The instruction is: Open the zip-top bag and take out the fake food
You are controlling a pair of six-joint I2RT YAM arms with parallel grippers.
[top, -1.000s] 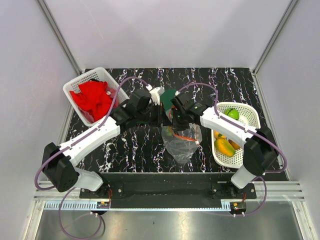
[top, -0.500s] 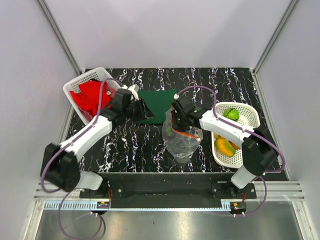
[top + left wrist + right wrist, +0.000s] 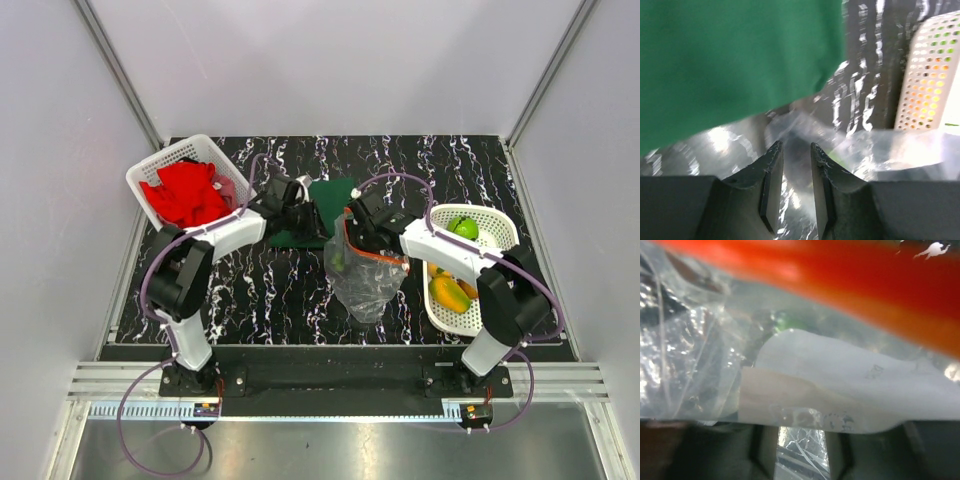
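Altogether one zip-top bag (image 3: 365, 285), two baskets (image 3: 160, 155) (image 3: 497, 213)

Glossy, crinkly clear plastic zip-top bag (image 3: 366, 288)

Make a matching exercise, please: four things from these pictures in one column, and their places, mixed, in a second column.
1. crumpled red cloth
2. flat dark green cloth
3. clear plastic zip-top bag
4. round green plastic fruit

a. inside the right white basket
b. lying flat on the black marbled table
c. inside the left white basket
d. lying down, nearest the table's front edge

Pairs: 1-c, 2-b, 3-d, 4-a
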